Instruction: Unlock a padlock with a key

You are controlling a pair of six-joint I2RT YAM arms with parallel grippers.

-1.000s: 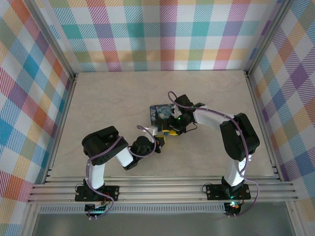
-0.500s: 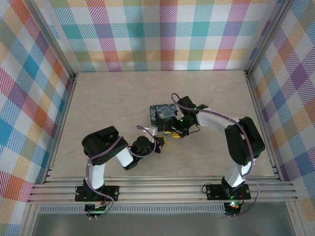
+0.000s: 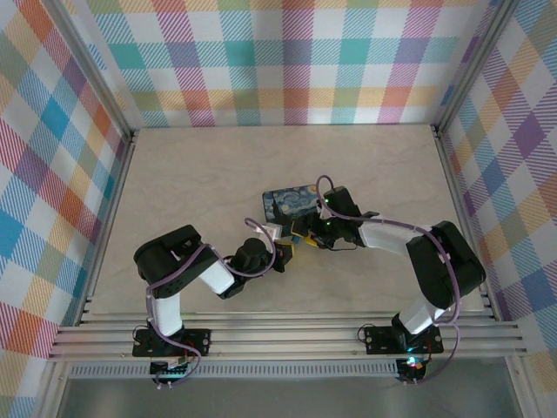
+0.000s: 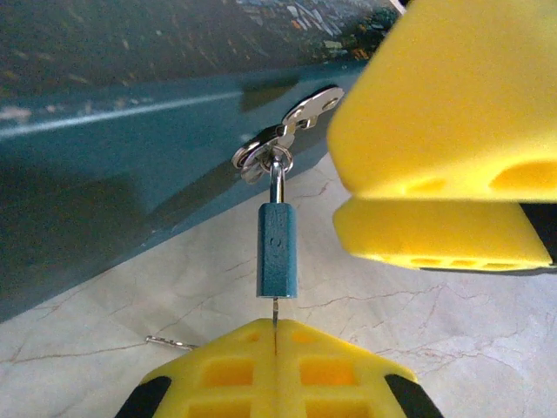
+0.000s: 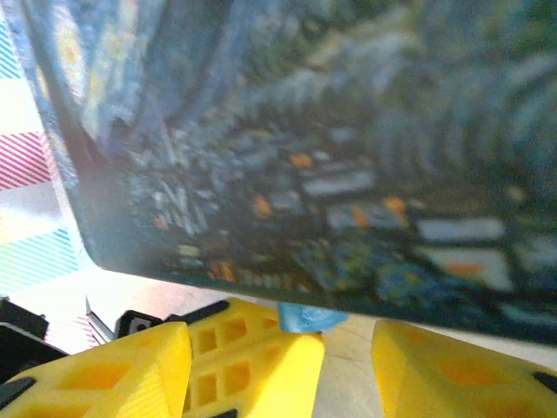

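A box (image 3: pixel 290 202) with a night-sky print on its lid sits mid-table; its teal side (image 4: pixel 122 148) carries a metal clasp (image 4: pixel 291 131). From the clasp hangs a small blue padlock (image 4: pixel 277 251), also seen under the box edge (image 5: pixel 310 317). A thin metal key (image 4: pixel 275 310) runs from the padlock's underside into my left gripper (image 4: pixel 275 331), which is shut on it, at the box's near side (image 3: pixel 285 250). My right gripper (image 5: pixel 365 370) is open and holds nothing. Its yellow fingers (image 4: pixel 435 96) hover just right of the padlock, by the box's near edge (image 3: pixel 305 233).
A thin metal pin (image 4: pixel 170 341) lies on the marble-look table (image 3: pixel 191 183) left of my left fingers. Plaid walls enclose three sides. Aluminium rails (image 3: pixel 287 335) run along the near edge by the arm bases.
My right gripper has stayed by the box's near edge and its jaws have widened. The right arm's elbow has swung rightward. The left gripper stays shut on the key.
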